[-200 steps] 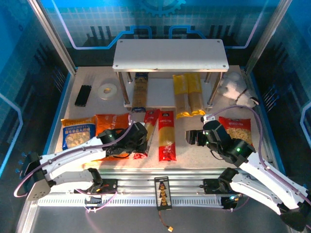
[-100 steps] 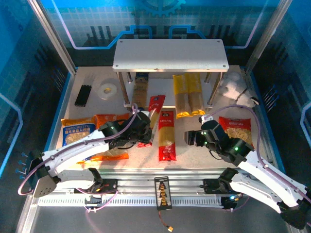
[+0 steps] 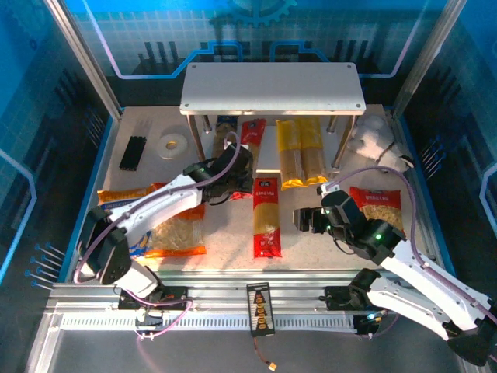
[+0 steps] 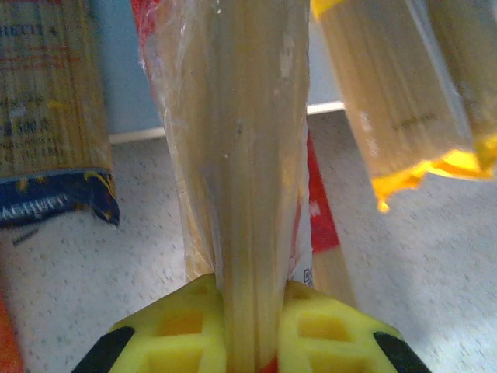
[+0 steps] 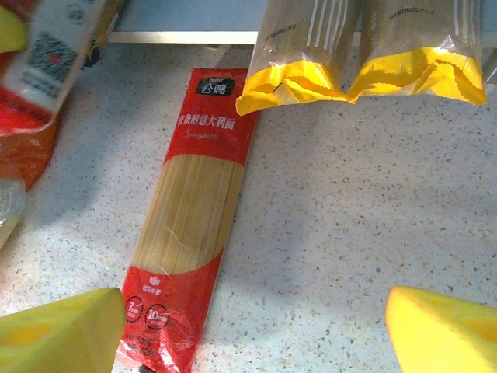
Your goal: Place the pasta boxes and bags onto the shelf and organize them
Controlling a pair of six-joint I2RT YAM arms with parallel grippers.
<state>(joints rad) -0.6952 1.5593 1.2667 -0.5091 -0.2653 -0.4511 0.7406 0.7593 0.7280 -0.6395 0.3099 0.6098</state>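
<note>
Nearest, the right gripper [image 3: 304, 221] hangs with jaws wide apart beside a red spaghetti pack [image 3: 265, 216] lying flat. Farther in, the left gripper [image 3: 238, 172] clamps a second red pack [image 3: 251, 134], whose far end sits under the shelf [image 3: 272, 85], between the blue-and-yellow pack [image 3: 225, 148] and the yellow packs [image 3: 301, 151].

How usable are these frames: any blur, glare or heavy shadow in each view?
Left wrist: the held red spaghetti pack sits close to the lens and looks soft, with sheen on its wrap. Right wrist: the lying red pack is sharp, label print legible; the yellow fingers are blurred. Top external: blue-tinted surroundings, the shelf has a bright top board, shadow beneath it.
</note>
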